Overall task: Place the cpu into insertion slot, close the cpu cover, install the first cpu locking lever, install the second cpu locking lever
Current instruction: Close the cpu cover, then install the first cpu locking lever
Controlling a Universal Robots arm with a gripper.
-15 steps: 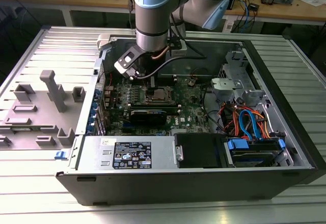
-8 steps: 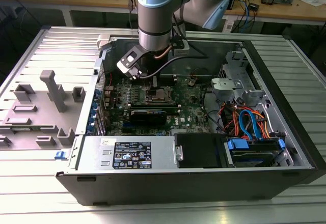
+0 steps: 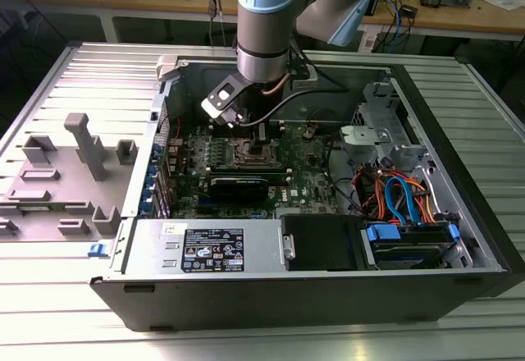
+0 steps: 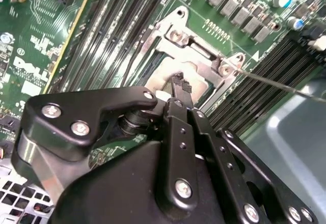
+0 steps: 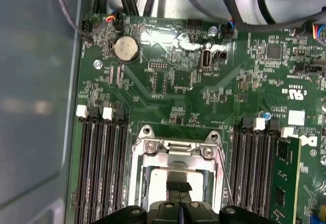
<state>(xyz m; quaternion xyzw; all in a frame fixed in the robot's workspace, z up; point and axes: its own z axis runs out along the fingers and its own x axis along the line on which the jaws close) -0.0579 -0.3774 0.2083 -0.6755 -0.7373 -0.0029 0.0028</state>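
Cpu (image 5: 172, 174) seated in the insertion slot (image 3: 246, 157), gripper (image 5: 178, 187) right above it.
An open computer case (image 3: 328, 295) lies on the ribbed metal tabletop (image 3: 82, 74), and the arm (image 3: 262, 25) reaches down into it over the green motherboard (image 5: 173, 86). On that board the cpu cover (image 5: 175, 150) lies down over the slot, its silver frame around the dull grey chip, which shows through the square window in both wrist views. The fingers (image 4: 181, 85) are closed together with nothing visible between them, their tips just over the chip; whether they touch it I cannot tell. One thin locking lever (image 4: 277, 85) sticks out from the slot's corner, clear of the frame, beside the memory slots (image 5: 99, 168).
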